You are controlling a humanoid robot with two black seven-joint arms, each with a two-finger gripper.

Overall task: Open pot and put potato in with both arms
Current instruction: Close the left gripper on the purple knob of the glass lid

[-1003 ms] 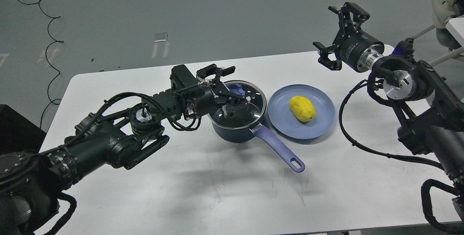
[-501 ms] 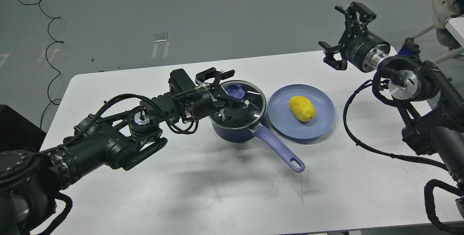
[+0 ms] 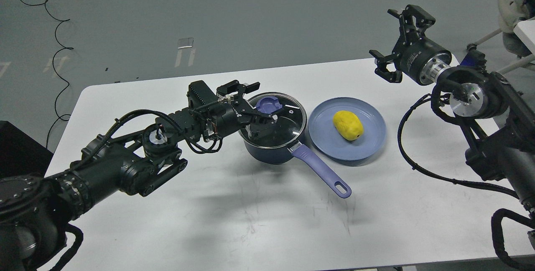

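The navy pot [image 3: 267, 154] stands mid-table with its lavender handle [image 3: 319, 171] pointing to the front right. A glass lid [image 3: 288, 123] with a purple knob [image 3: 267, 103] lies shut on it. My left gripper [image 3: 263, 100] is open at the lid's left side, one finger behind the knob and one in front of it, not clamped. The yellow potato [image 3: 348, 125] lies on a blue-grey plate [image 3: 368, 147] right of the pot. My right gripper [image 3: 382, 40] is open and empty, raised above the table's far right, well behind the plate.
The white table [image 3: 250, 221] has its far edge just behind the pot and plate. Black cable loops [image 3: 422, 170] hang from my right arm near the plate's right side. A chair or stand [image 3: 518, 32] sits off the table's far right corner.
My left gripper has drawn back leftward over the lid, uncovering the purple knob. My right gripper has moved a little right and away from the plate.
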